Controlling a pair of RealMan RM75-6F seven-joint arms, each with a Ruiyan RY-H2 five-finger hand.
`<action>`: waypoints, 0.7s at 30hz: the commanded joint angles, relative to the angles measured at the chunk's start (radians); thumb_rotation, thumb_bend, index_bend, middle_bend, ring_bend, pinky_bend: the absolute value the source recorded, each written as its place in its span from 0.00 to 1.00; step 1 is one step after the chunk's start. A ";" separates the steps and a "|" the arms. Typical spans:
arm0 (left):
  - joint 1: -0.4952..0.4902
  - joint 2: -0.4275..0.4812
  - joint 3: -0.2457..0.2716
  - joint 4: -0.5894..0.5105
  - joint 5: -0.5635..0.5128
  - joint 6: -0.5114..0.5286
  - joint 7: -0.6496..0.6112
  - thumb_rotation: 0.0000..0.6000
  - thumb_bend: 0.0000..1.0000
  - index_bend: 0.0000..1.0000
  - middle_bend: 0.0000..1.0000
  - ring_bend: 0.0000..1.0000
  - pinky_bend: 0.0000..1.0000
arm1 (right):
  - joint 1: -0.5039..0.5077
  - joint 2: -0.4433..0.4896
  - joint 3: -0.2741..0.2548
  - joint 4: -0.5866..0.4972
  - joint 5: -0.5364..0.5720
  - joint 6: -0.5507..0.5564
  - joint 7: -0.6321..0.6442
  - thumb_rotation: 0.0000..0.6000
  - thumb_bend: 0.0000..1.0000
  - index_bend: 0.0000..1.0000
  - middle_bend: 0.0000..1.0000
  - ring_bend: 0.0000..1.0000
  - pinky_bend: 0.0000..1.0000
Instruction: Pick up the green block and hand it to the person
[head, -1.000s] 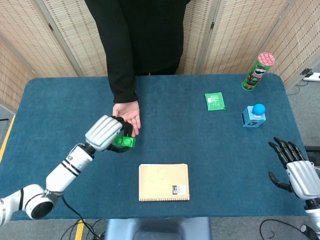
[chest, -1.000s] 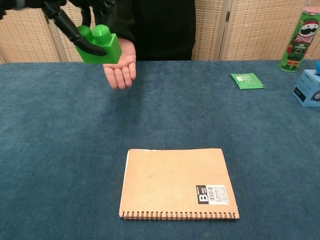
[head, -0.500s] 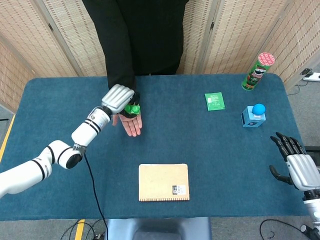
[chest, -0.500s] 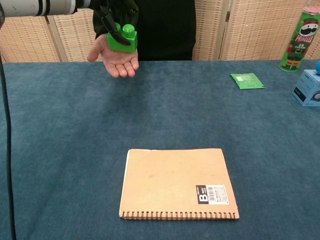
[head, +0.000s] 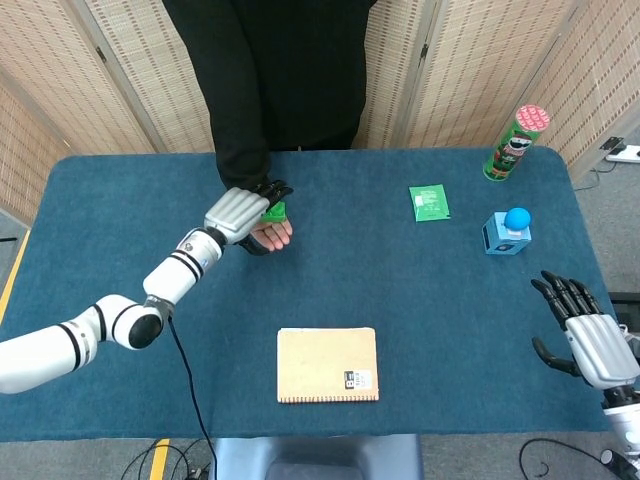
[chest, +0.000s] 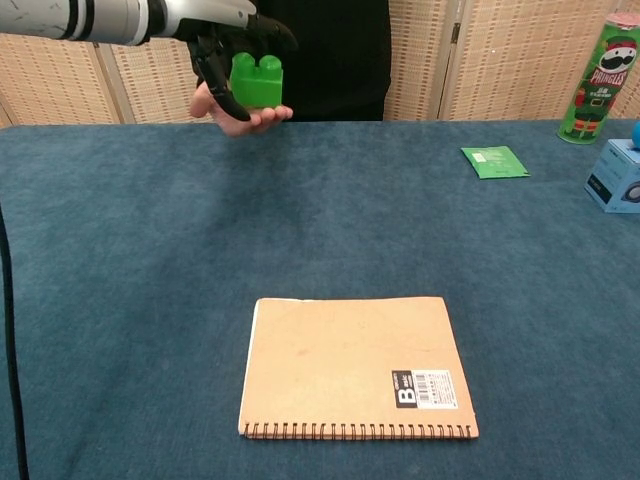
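Observation:
The green block stands upright on the person's upturned palm at the far left-centre of the table. My left hand is right at it. One dark finger runs down the block's left side, and the others spread above its top with a small gap, so they are no longer closed around it. The person's fingers curl up under the block. At the near right table edge my right hand waits with fingers apart and nothing in it. It does not show in the chest view.
A tan spiral notebook lies near the front centre. At the back right stand a Pringles can, a flat green packet and a blue box with a ball on top.
My left hand carried the block away from me onto the person's palm. The block now stands upright, my fingers have spread off it, and the person's fingers have curled up.

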 joint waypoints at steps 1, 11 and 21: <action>-0.014 0.126 0.055 -0.297 -0.209 0.238 0.214 1.00 0.22 0.05 0.05 0.08 0.32 | -0.007 0.001 -0.015 0.000 -0.031 0.016 0.002 1.00 0.32 0.00 0.00 0.00 0.00; 0.209 0.284 0.169 -0.837 -0.083 0.770 0.365 1.00 0.22 0.05 0.04 0.06 0.25 | -0.027 -0.010 -0.065 0.001 -0.140 0.066 -0.037 1.00 0.32 0.00 0.00 0.00 0.00; 0.711 0.202 0.550 -0.668 0.627 1.137 0.286 1.00 0.22 0.01 0.00 0.01 0.22 | -0.025 -0.035 -0.069 -0.008 -0.136 0.048 -0.109 1.00 0.32 0.00 0.00 0.00 0.00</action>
